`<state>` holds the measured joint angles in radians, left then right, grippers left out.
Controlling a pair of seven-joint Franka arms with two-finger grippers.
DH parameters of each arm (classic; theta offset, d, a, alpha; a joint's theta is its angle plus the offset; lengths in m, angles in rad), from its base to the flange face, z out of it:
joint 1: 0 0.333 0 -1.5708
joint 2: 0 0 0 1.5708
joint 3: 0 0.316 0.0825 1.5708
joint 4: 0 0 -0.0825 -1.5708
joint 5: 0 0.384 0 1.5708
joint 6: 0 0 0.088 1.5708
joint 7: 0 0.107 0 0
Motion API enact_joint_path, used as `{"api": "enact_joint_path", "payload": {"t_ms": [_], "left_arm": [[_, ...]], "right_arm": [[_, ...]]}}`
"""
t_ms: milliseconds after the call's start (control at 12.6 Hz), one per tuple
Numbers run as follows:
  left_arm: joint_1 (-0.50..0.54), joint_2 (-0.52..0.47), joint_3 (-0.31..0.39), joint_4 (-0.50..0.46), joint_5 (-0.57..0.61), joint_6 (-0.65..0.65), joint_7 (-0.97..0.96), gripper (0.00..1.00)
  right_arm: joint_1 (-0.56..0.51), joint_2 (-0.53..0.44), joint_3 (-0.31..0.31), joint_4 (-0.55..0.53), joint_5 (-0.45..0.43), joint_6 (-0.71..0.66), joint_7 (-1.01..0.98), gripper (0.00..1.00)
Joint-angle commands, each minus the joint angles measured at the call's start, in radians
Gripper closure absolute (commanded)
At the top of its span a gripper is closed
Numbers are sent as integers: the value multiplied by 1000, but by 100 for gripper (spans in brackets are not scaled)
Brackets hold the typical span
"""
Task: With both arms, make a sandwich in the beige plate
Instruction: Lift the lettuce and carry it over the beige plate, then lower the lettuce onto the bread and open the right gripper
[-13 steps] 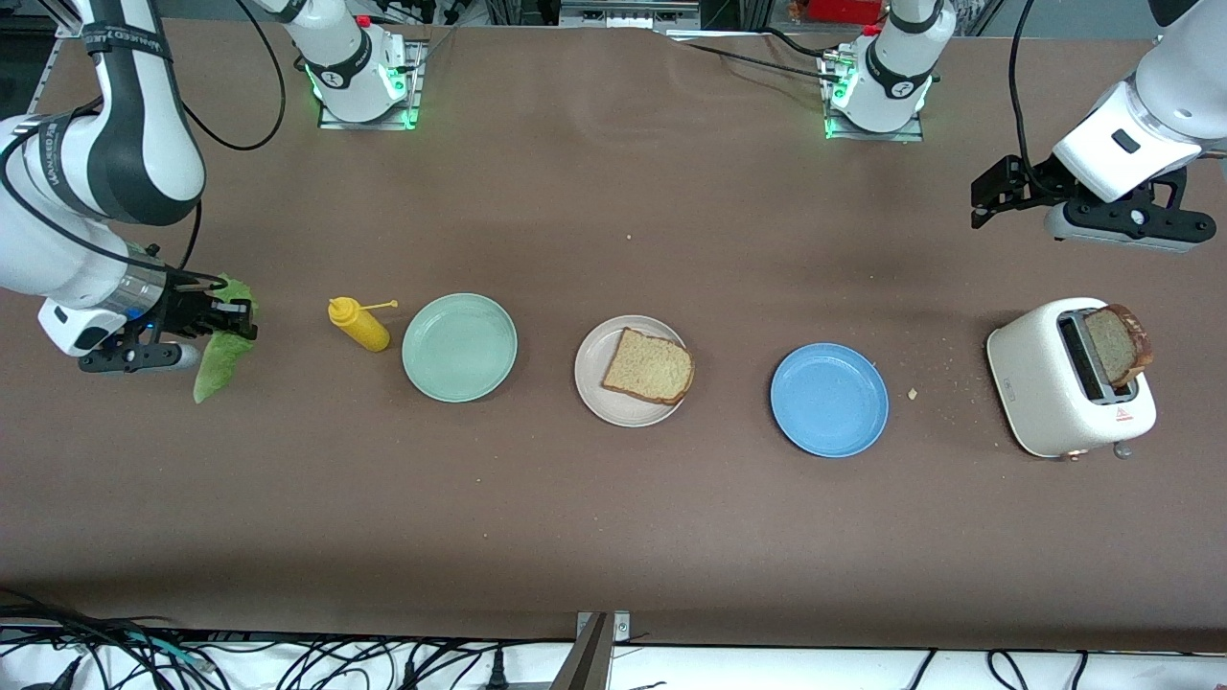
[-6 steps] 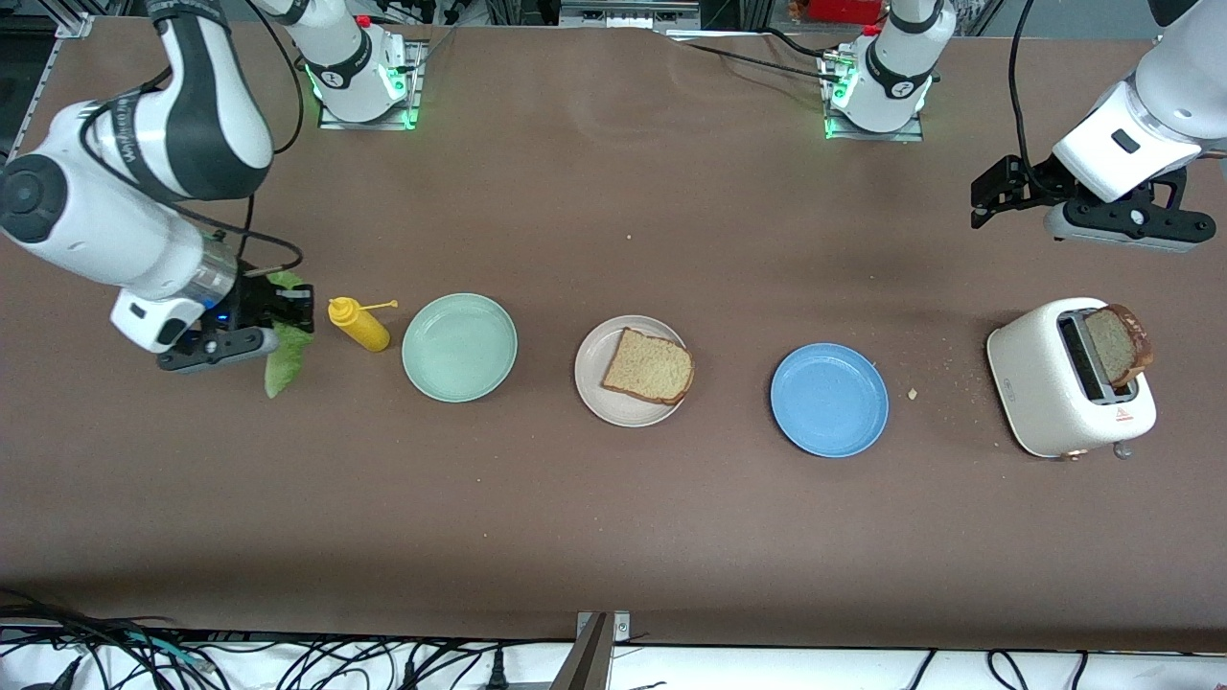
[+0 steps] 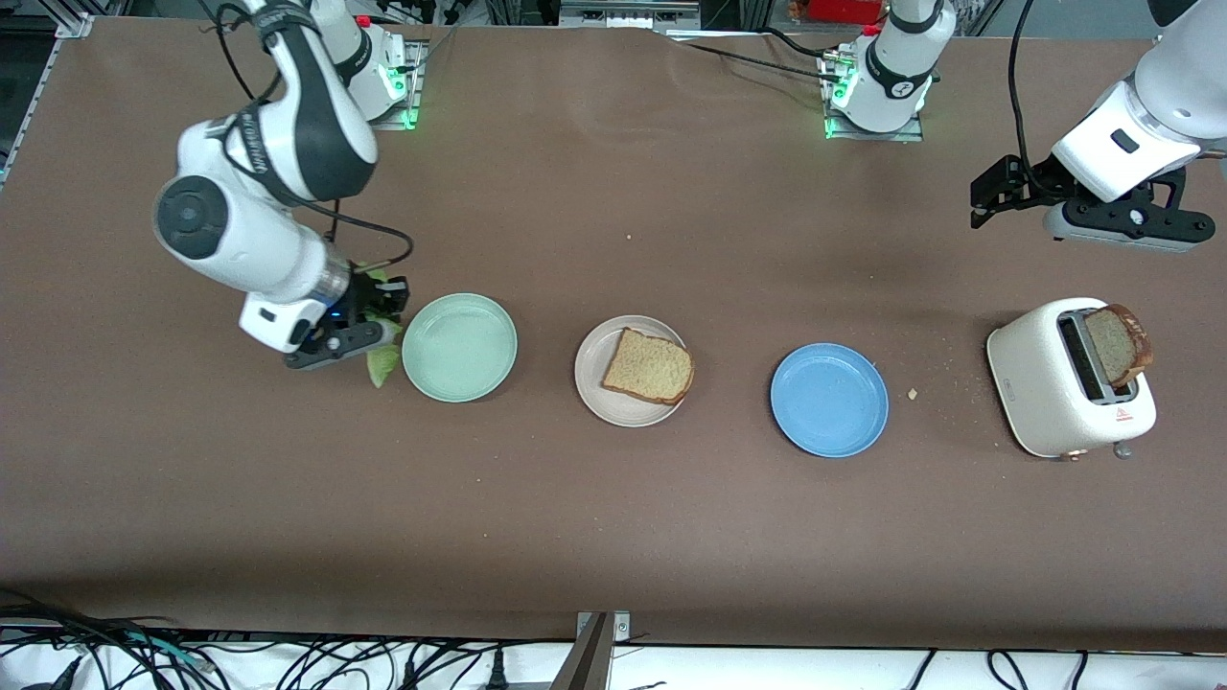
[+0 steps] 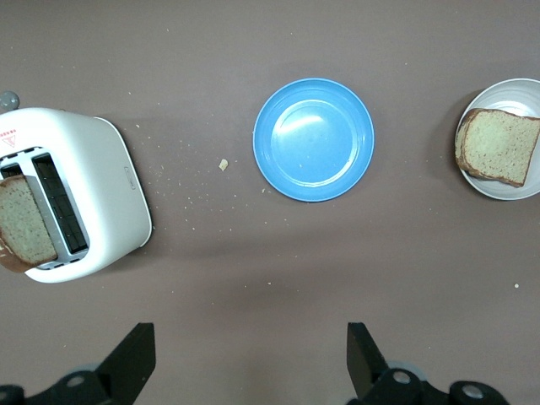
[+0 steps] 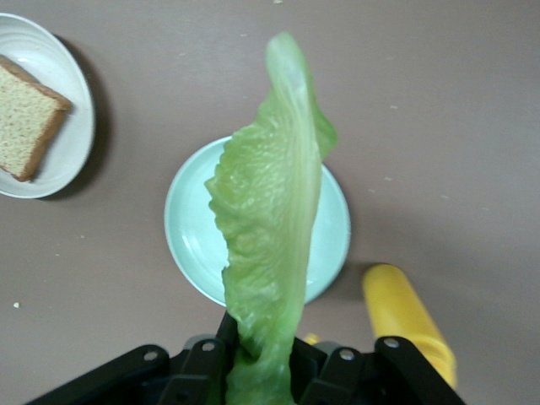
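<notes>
One slice of bread [image 3: 649,366] already sits on the beige plate [image 3: 592,381], so the lettuce step is in hand. The right gripper [image 3: 376,321] is clamped on the lettuce leaf [image 5: 270,228] and hangs beside the pale green plate [image 3: 459,347], at the right arm's end of the table — the leaf dangles over that plate's edge. Next it probably needs carrying over the green plate and laying flat on the bread. The left gripper [image 4: 251,359] waits with fingers spread wide, holding nothing, above the table near the toaster [image 3: 1069,379] — the second slice [image 3: 1117,343] pokes out of it.
</notes>
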<state>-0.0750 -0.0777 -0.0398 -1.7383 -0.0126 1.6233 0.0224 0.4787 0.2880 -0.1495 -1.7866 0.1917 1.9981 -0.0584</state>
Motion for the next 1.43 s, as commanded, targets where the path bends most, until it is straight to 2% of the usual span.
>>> {"api": "enact_joint_path", "payload": {"t_ms": [0, 636, 953, 1033, 1351], "left_arm": [[4, 9, -2, 20, -9, -5, 8, 0], [18, 13, 3, 20, -7, -7, 8, 0], [18, 13, 3, 20, -7, -7, 8, 0], [18, 13, 3, 20, -7, -7, 8, 0], [18, 13, 3, 20, -7, -7, 8, 0]], "right_arm": [[52, 78, -9, 78, 40, 14, 18, 94], [201, 255, -9, 147, 334, 290, 18, 93], [245, 322, -9, 193, 394, 361, 18, 92], [251, 339, -7, 210, 400, 367, 18, 87], [284, 404, 8, 249, 446, 438, 18, 86]]}}
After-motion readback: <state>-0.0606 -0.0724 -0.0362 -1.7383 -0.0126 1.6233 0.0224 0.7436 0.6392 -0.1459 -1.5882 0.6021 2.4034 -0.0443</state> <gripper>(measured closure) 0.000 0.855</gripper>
